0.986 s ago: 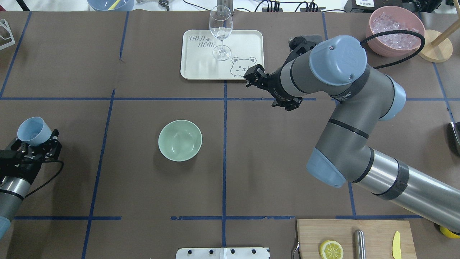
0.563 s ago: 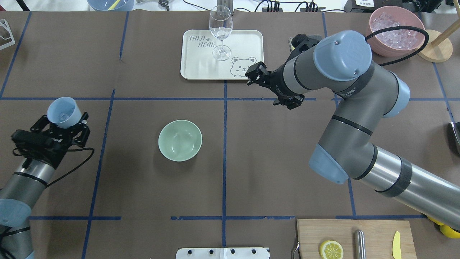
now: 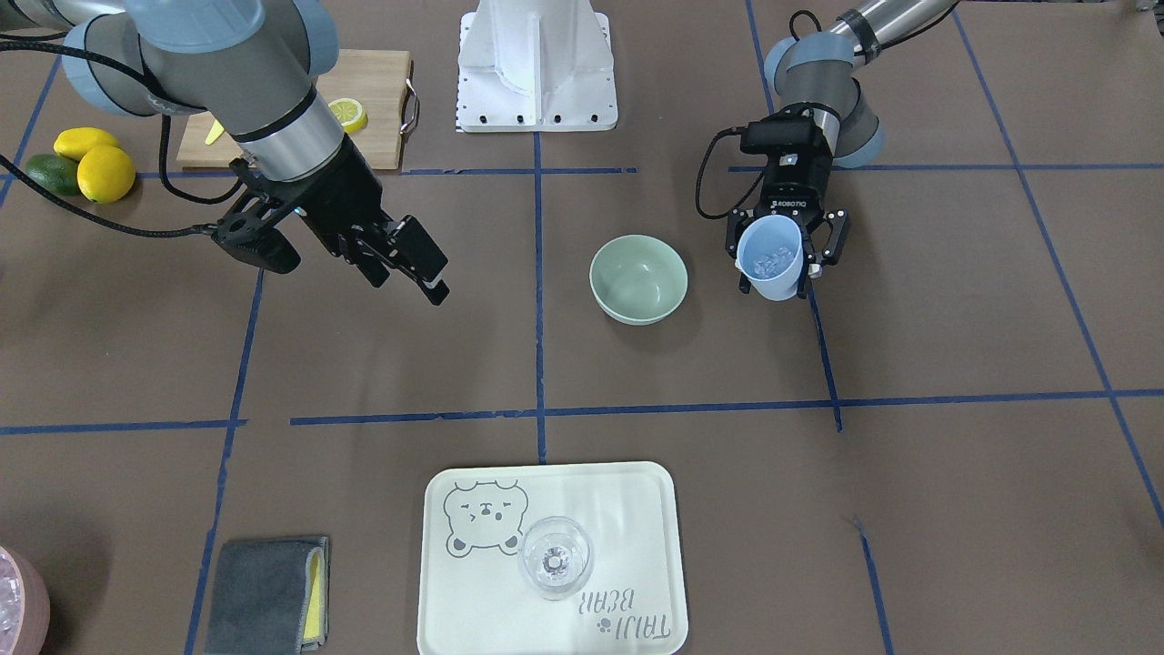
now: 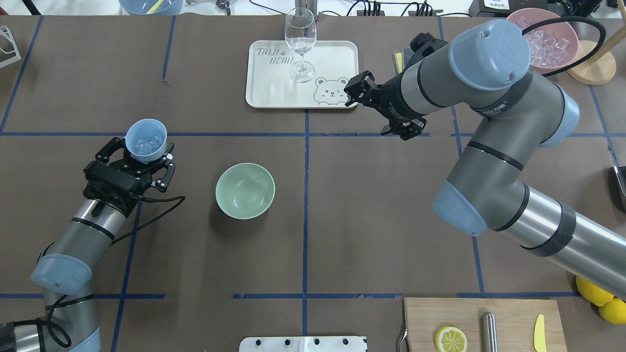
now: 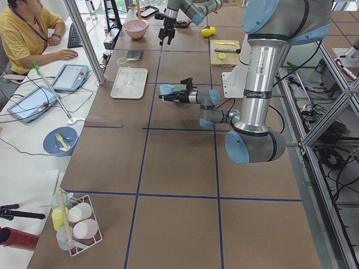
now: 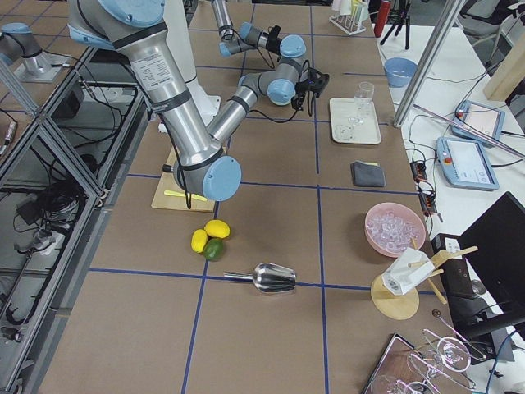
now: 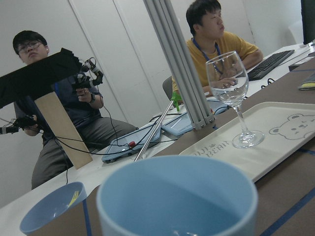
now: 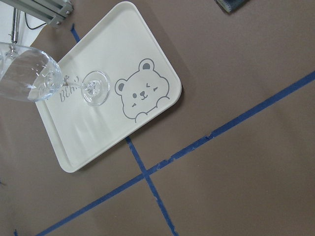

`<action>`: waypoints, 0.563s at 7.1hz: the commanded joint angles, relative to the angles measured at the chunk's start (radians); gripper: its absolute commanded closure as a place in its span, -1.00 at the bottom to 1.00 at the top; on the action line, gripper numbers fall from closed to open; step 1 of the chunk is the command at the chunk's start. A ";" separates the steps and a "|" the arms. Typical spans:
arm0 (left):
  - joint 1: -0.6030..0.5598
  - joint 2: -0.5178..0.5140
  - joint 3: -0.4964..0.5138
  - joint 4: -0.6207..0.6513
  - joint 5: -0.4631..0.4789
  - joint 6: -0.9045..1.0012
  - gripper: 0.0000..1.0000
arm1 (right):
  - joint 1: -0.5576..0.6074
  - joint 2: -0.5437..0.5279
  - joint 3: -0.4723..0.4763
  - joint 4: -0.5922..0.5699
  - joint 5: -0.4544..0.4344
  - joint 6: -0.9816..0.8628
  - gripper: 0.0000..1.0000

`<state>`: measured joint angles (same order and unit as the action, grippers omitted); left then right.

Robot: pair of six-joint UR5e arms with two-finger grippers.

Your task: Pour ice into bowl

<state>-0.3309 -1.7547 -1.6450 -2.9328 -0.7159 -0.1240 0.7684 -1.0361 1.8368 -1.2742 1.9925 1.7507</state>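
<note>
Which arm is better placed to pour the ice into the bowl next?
Left. The left gripper holds the blue cup upright with ice inside, near the bowl. The right gripper is empty, off by the tray corner.

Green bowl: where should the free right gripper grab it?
Pinch the bowl by its rim from above, on the robot's right side, one finger inside. Its walls look too wide to span, and the left gripper holds the cup on the other side.
</note>
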 commanded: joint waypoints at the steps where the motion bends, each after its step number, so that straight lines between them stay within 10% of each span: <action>1: 0.033 -0.026 -0.015 0.070 -0.007 0.072 1.00 | 0.014 -0.001 0.005 -0.002 0.011 0.000 -1.00; 4: 0.042 -0.057 -0.008 0.253 0.000 0.411 1.00 | 0.028 -0.004 0.002 -0.005 0.011 -0.005 -1.00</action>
<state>-0.2912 -1.8040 -1.6467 -2.7077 -0.7177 0.1149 0.7921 -1.0388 1.8405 -1.2786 2.0033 1.7472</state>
